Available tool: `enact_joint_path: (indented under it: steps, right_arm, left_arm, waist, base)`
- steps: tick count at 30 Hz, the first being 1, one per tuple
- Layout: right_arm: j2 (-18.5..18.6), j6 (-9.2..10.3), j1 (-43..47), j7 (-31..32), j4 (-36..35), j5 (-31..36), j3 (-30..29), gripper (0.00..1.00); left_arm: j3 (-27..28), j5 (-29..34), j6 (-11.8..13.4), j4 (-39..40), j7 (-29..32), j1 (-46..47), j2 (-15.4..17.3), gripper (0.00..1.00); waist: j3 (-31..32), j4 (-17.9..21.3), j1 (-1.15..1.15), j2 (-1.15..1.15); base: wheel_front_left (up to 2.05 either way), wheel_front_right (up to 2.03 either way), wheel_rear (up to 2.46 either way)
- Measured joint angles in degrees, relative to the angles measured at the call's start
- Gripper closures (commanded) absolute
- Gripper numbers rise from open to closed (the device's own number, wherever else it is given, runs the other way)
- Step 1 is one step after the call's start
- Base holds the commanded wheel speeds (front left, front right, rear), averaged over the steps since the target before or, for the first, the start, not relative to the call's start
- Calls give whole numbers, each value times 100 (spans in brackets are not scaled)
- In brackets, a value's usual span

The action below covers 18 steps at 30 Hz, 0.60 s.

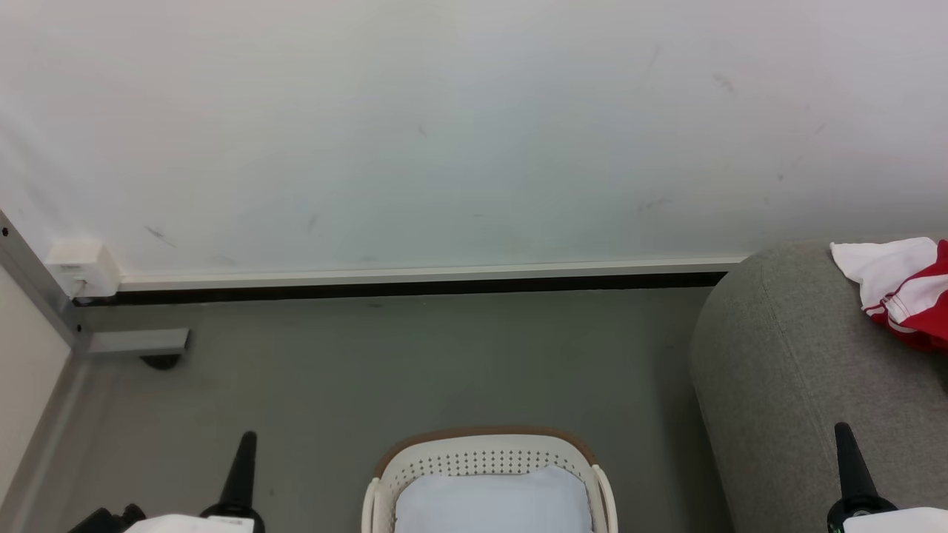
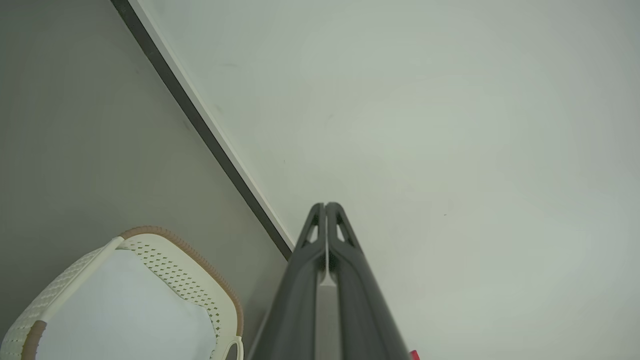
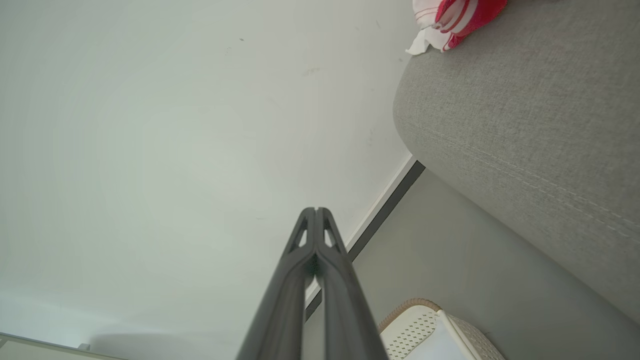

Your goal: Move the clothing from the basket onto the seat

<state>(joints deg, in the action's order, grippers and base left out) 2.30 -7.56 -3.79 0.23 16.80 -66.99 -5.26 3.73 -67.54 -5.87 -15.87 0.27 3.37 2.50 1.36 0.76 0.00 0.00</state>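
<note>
"Red and white, the clothing (image 1: pixel 907 292) lay bunched on top of the grey seat (image 1: pixel 800 385), near the wall (image 1: pixel 444 133). Where was the basket (image 1: pixel 481 463)?"

"On the floor (image 1: pixel 415 370) just beside the seat. What showed of its inside looked pale and flat."

"And the hands?"

"The left hand (image 2: pixel 325 206) and the right hand (image 3: pixel 316 210) were each closed, fingers pressed together, holding nothing."

"How would that cloth handle?"

"Light, soft and floppy, I judged. Pinch a raised fold, not a flat panel. The seat's rounded edge could let a trailing hem slide off. Open floor beyond the basket gave room to swing."
</note>
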Motion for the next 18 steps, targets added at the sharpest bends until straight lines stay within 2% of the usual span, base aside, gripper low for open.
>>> enact_joint_path:
  steps: [18]
  right_arm:
    - [11, 0, -83, 255, -101, -949, -48, 100]
  left_arm:
    - [113, -951, -65, 71, 246, 97, 3, 100]
  waist:
    - [-52, -25, 0, 0]
  base:
    - [0, 0, 0]
